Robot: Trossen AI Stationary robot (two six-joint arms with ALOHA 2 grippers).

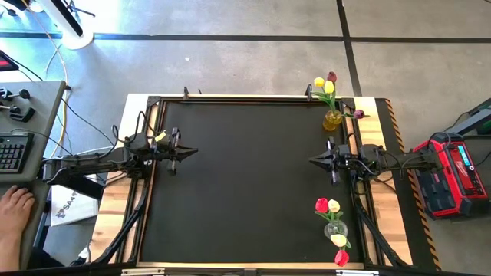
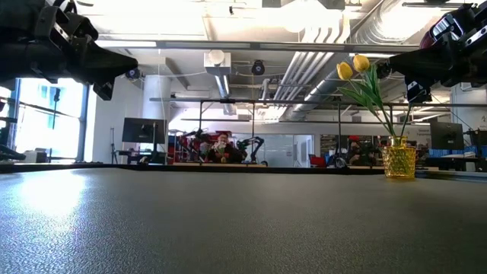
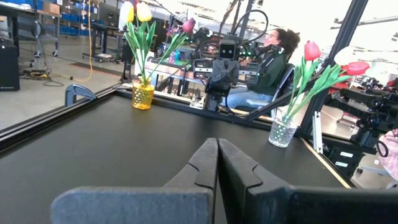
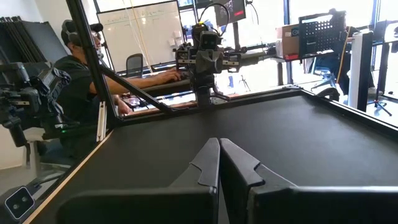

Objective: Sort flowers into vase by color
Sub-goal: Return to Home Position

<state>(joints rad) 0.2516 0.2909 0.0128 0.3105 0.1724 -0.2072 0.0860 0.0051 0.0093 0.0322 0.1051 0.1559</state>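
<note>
A yellow glass vase (image 1: pixel 331 119) stands at the table's far right corner with yellow tulips (image 1: pixel 324 85) and dark maroon ones (image 1: pixel 357 113); it shows in the low view (image 2: pixel 399 161) and the left wrist view (image 3: pixel 142 95). A clear vase (image 1: pixel 335 229) near the right near corner holds red and cream tulips (image 1: pixel 327 205), seen in the left wrist view (image 3: pixel 283 131) too. My left gripper (image 1: pixel 193 152) hovers shut at the table's left side. My right gripper (image 1: pixel 313 160) hovers shut at the right side, between the two vases. Both hold nothing.
The black mat (image 1: pixel 245 176) is framed by a raised black rail (image 1: pixel 245 100). A person's hand (image 1: pixel 15 205) rests by a keyboard left of the table. A red case (image 1: pixel 453 172) sits off the right edge. People sit beyond the table's sides.
</note>
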